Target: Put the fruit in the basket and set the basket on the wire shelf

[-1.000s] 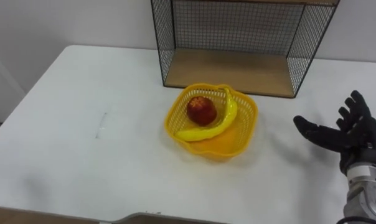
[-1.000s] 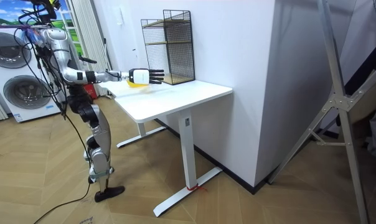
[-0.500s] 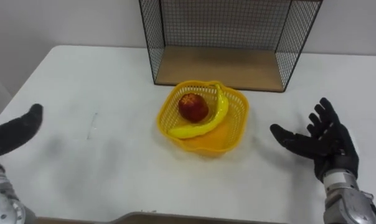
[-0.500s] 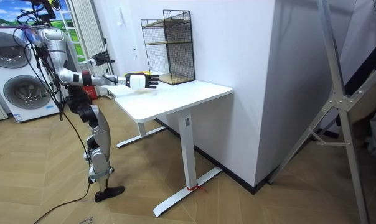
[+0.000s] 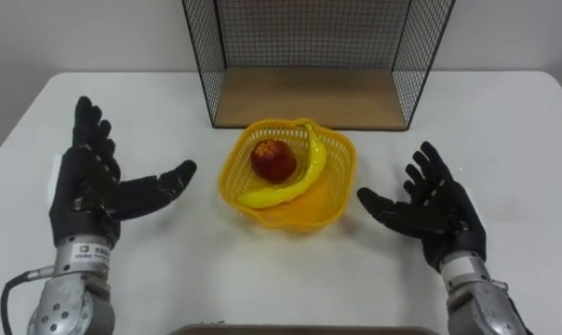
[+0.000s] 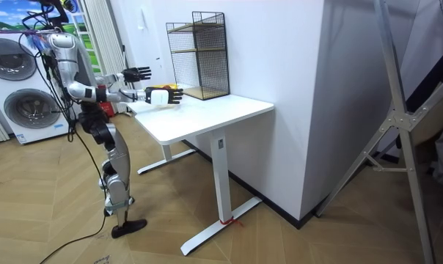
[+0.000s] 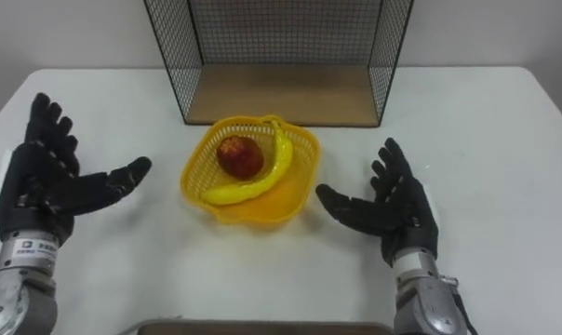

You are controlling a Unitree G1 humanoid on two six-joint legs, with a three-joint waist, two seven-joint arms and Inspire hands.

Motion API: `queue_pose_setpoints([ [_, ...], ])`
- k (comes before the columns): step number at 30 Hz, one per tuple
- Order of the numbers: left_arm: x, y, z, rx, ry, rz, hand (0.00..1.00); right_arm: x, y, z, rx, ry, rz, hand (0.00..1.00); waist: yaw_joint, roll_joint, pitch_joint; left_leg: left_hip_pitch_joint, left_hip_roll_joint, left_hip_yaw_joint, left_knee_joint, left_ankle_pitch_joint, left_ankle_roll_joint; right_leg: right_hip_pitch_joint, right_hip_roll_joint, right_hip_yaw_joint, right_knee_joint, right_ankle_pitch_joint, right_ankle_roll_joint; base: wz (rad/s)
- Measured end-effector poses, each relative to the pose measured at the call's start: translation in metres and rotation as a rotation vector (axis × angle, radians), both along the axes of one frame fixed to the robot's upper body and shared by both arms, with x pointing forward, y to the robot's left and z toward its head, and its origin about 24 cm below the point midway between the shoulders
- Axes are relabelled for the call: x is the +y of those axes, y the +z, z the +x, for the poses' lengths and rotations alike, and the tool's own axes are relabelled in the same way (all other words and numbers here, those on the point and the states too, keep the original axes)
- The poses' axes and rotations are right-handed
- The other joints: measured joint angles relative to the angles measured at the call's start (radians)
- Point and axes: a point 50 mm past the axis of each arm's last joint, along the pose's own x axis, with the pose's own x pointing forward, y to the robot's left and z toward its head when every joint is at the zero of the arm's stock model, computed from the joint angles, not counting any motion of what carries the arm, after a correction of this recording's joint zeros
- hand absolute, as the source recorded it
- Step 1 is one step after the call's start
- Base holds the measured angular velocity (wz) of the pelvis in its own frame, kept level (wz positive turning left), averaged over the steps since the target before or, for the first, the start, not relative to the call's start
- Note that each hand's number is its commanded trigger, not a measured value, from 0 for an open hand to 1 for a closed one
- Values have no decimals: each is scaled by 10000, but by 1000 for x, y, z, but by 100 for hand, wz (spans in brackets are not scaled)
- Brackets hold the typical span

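Note:
A yellow plastic basket (image 5: 340, 164) (image 7: 302, 154) stands on the white table (image 5: 504, 140), just in front of the wire shelf (image 5: 309, 93) (image 7: 281, 93) with its wooden floor. A red apple (image 5: 274, 160) (image 7: 238, 156) and a yellow banana (image 5: 295, 181) (image 7: 262, 179) lie inside it. My left hand (image 5: 90, 191) (image 7: 39, 191) is open, held a little left of the basket. My right hand (image 5: 434, 209) (image 7: 397, 209) is open, held a little right of it. Neither touches the basket. In the room view I stand at the table's end with both hands (image 6: 152, 94) out over it.
The wire shelf (image 6: 199, 55) is a black mesh box, open toward me, near the wall. White tabletop lies on both sides of the basket. The room view has washing machines (image 6: 20, 99) behind me and a metal frame (image 6: 401, 132) on its right.
My left hand has swung into view beside the basket. My right hand has drawn in closer to it. The eye view has shifted, so the basket sits nearer its middle.

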Motion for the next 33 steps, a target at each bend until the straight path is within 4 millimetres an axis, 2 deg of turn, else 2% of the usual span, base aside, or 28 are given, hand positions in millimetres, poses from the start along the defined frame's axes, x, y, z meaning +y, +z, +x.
queue_pose_setpoints([
  [8,-14,-18,4,643,-1299,-156,0,11,-6,3,94,515,798,0,7,-51,44,120,10,91,-64,0,0,38,14,91,-3,0,0,-3],
  [14,-14,-23,4,795,-1348,-717,0,14,-6,3,-106,724,1874,0,20,-45,51,171,23,99,-63,0,0,82,23,90,-1,2,-3,0],
  [20,-20,-32,2,1035,-1373,-1623,0,24,-7,3,-224,1377,2190,0,25,-44,53,148,35,112,-58,-2,-2,58,32,90,20,6,-10,0],
  [29,-38,-36,1,1264,-2356,-1937,0,41,-6,6,-353,2321,2435,0,20,-48,46,59,47,119,-50,-3,-4,-97,35,106,149,7,-12,0],
  [33,-40,-37,1,1390,-2547,-2086,0,41,-6,6,-381,2428,2543,0,12,-65,43,64,47,145,-41,-2,-4,-106,35,121,150,7,-12,0],
])
